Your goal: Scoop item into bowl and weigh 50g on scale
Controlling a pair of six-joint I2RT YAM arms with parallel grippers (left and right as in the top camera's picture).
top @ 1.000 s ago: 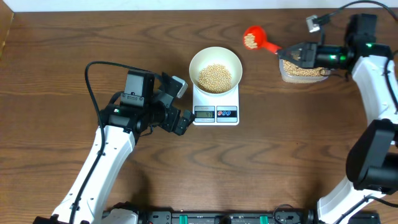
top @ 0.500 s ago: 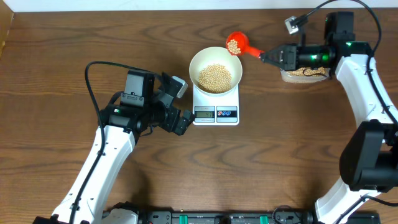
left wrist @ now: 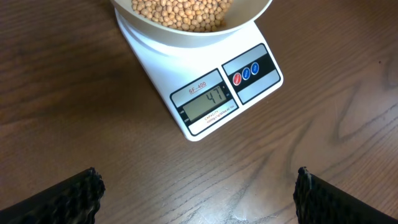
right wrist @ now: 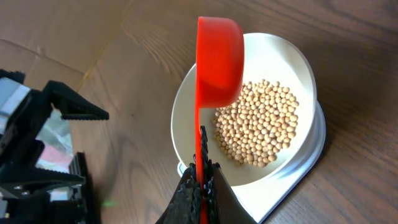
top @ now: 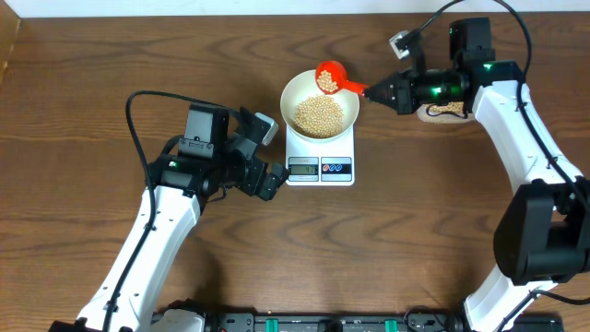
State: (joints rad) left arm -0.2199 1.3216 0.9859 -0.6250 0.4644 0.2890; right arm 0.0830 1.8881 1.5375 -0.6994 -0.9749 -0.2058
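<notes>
Topping up: near the far edge of the table (top: 442,231) the right gripper (top: 372,90), pinching the red scoop (top: 328,74) by its handle, holds beans (top: 325,82) over the bowl (top: 293,89) on the scale (top: 320,169) reading 47, so only a slight tilt seems needed; the left gripper (top: 268,154) is spread.

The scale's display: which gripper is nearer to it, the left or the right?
Left. The left gripper is open close beside the display, facing it. The right gripper, shut on the red scoop, is farther away, up by the white bowl's rim.

Overhead looks down — close wrist views share the bowl (right wrist: 273,56).
</notes>
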